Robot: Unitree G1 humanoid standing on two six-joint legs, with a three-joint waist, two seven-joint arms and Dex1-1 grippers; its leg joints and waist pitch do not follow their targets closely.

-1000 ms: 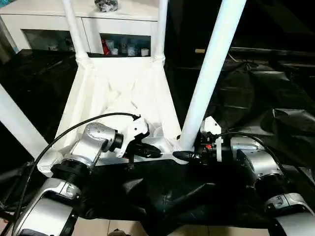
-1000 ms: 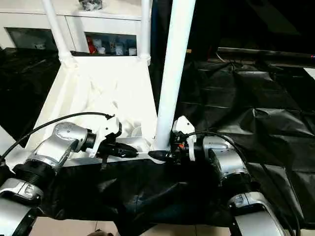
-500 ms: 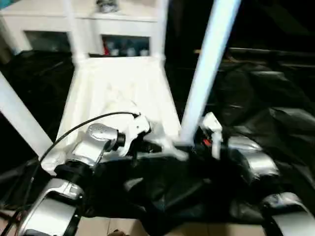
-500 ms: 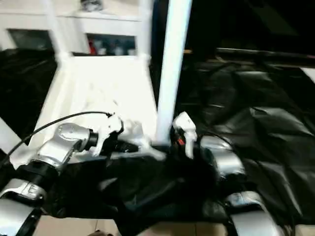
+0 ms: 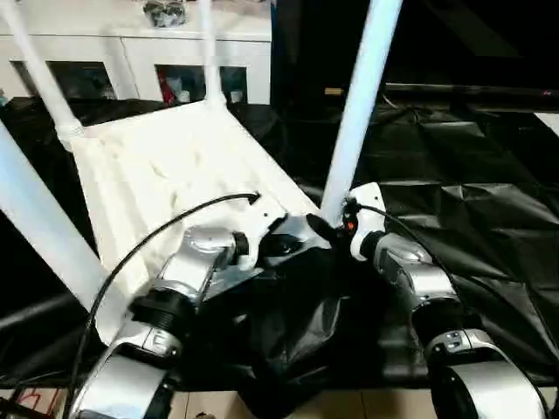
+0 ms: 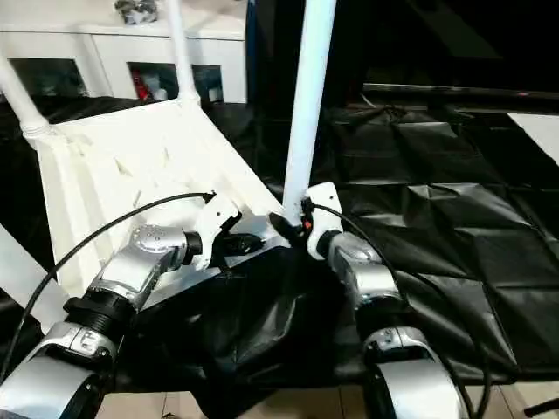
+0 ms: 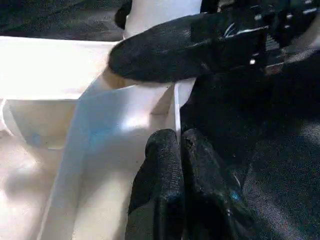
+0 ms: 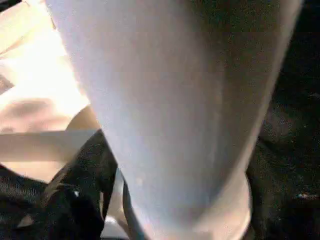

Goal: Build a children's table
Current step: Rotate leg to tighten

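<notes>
We look down over our two silver forearms at a children's table lying upside down on crumpled black sheeting (image 5: 489,218). Its white plastic top (image 5: 166,166) faces down with the ribbed underside showing, turned at an angle so one corner points toward us. Four white tube legs stand up from its corner sockets: one near leg (image 5: 360,96) rises just in front of our right arm, another near leg (image 5: 39,227) leans up at the left edge, and two far legs (image 5: 208,52) (image 5: 39,74) stand at the back corners. Our left gripper (image 7: 172,165) lies at the near edge of the top, close to the socket of the near right leg; its two black fingers (image 7: 160,185) are closed on the thin white rim, pinching it between them where it meets the black sheeting. Our right gripper (image 6: 288,229) sits at the foot of the near right leg, right at the socket. From the left wrist we see one of its black fingers (image 7: 165,52) lying across the base of that leg, touching it; the jaws stand wide on either side of the tube, but we cannot tell whether they are squeezing it or merely standing around it. From the right wrist, the leg looms very close, with its flared foot seated in the round socket. Behind the table stands a white glass-door cabinet (image 5: 175,61) with small items on its shelves.
</notes>
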